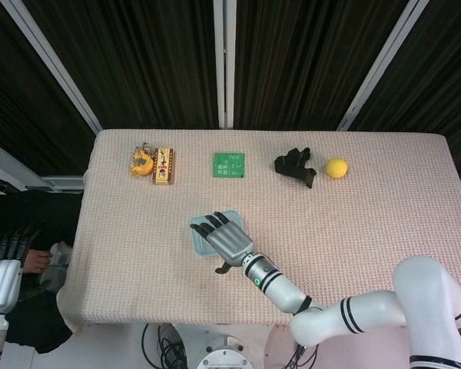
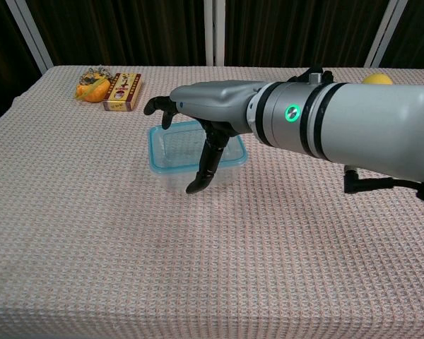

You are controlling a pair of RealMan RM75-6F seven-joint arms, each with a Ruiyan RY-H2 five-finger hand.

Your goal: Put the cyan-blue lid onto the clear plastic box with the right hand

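The clear plastic box [image 2: 171,178] stands mid-table, and the cyan-blue lid [image 2: 155,150] lies on top of it as a cyan rim. In the head view the box [image 1: 199,241] shows only at its left edge and far right corner, under my right hand [image 1: 227,240]. My right hand [image 2: 201,113] hovers palm-down over the lid with fingers spread and the thumb hanging down in front of the box's near wall. It holds nothing. My left hand [image 1: 6,247] hangs off the table's left side, fingers extended and empty.
Along the far edge lie an orange toy [image 1: 142,162], a red-and-yellow packet [image 1: 164,165], a green card [image 1: 229,164], a black object [image 1: 295,166] and a yellow ball [image 1: 336,167]. The table's front edge runs close behind my right forearm [image 1: 280,286].
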